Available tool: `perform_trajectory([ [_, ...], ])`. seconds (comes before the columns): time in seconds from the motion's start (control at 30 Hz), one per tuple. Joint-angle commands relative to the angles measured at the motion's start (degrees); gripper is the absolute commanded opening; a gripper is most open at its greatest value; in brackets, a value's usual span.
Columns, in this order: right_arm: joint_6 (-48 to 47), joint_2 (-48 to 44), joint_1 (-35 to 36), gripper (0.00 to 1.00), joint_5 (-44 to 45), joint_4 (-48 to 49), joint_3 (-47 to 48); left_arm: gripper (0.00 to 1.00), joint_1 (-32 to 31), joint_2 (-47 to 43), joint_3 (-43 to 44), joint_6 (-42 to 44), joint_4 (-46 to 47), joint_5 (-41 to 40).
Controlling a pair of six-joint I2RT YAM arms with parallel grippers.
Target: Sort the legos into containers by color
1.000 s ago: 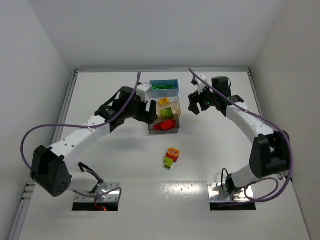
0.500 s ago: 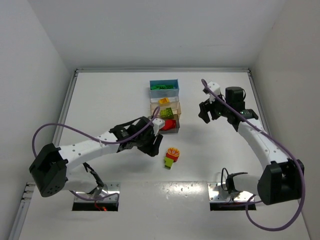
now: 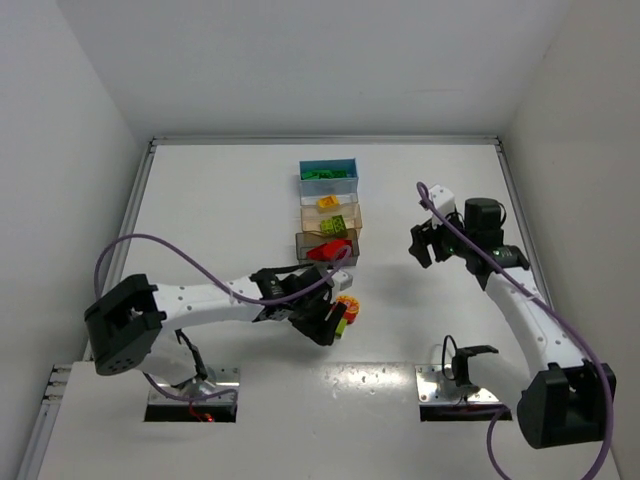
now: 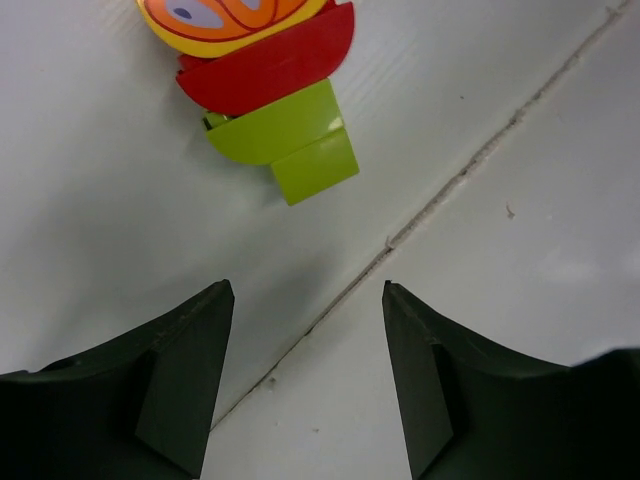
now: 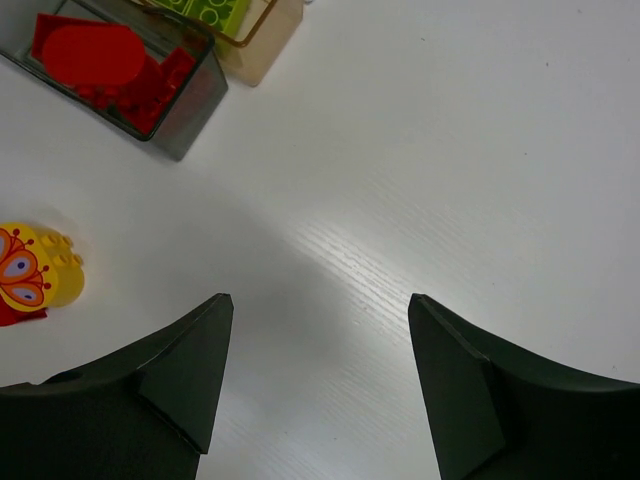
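Now | left gripper (image 4: 303, 297) spread | lego clump (image 4: 272, 105) ahead (orange print)

the three containers are sitting in a tight row down the middle of the table (image 3: 200, 200). the blue bin (image 3: 328, 163), tan bin (image 3: 356, 212) and grey bin (image 3: 326, 264) are pressing side against side, leaving no gap to pass between them. bare table is lying open on both sides of the row. the lego clump (image 4: 268, 100) is standing alone just ahead of the left gripper (image 4: 305, 385), whose spread fingers are framing bare surface. the left arm (image 3: 200, 298) is stretching across the near-left table. the right gripper (image 5: 320, 390) is hanging wide apart over bare table to the right of the grey bin.
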Motion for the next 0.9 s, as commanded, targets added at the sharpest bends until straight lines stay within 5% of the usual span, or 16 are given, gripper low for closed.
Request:
perform_trajectory([
  [0.0,-0.3,-2.5,-0.6,0.71,0.1,0.3,0.1,0.68,-0.6,2.8,2.7,-2.6,2.2,-1.1],
  [0.53,-1.9,-5.7,-1.2,0.71,0.1,-3.2,-1.6,0.75,-1.6,14.9,10.9,-6.2,3.3,-5.3],
  [0.87,-3.5,-8.6,-1.2,0.7,1.1,-5.5,-2.1,0.7,-1.6,21.8,14.1,-7.4,0.5,-7.4],
])
